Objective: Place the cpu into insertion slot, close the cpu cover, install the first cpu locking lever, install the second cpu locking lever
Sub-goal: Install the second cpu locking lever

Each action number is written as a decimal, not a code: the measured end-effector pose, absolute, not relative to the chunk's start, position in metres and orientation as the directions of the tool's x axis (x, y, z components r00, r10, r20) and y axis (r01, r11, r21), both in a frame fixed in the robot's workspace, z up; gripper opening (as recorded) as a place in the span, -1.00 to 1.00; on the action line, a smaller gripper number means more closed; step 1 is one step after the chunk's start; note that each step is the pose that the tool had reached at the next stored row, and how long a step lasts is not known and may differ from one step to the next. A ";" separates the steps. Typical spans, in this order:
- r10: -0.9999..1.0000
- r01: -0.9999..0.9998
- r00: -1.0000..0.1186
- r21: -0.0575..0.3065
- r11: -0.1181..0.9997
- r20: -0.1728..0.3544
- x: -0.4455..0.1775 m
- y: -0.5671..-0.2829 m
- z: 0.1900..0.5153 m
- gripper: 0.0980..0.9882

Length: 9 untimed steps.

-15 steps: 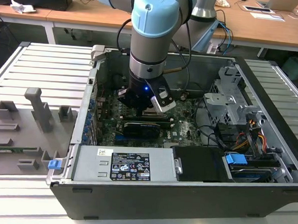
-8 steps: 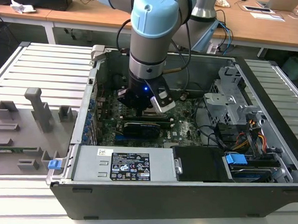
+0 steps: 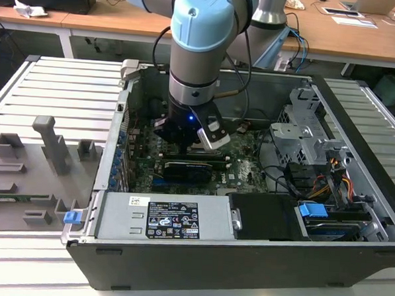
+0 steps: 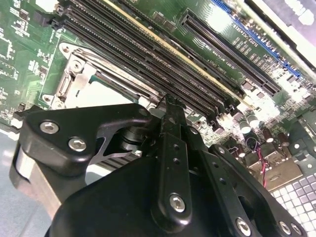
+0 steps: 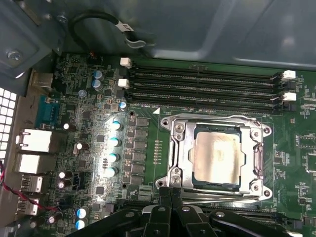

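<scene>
Cpu (image 5: 219, 157) seated in insertion slot (image 5: 181, 163), cpu cover (image 5: 256, 159) down around it, tool (image 5: 170, 193) fingers together at socket edge, holding nothing

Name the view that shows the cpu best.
The first wrist view: the cpu lies face-on in its socket, framed by the cpu cover. In the second wrist view the gripper blocks most of it. In the exterior view the arm stands over that area.

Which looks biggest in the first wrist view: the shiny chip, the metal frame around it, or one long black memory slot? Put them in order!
1. The cpu cover, the frame: largest.
2. The memory slot: longest but very thin, so second is unsure.
3. The cpu: smaller than the frame around it.
</scene>
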State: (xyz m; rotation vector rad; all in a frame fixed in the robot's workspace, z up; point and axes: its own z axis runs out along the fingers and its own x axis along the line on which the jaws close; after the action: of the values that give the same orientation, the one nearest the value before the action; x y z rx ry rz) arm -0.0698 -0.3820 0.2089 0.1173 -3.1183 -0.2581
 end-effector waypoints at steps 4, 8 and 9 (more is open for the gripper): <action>-0.075 -0.074 -0.997 0.171 0.983 0.004 -0.071 -0.382 0.207 -0.98; -0.076 -0.074 -0.997 0.180 0.981 0.003 -0.073 -0.382 0.205 -0.98; -0.076 -0.074 -0.997 0.182 0.980 0.003 -0.073 -0.382 0.205 -0.98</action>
State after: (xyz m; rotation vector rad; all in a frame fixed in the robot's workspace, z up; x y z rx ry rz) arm -0.0732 -0.3820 0.2047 0.1179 -3.1165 -0.2866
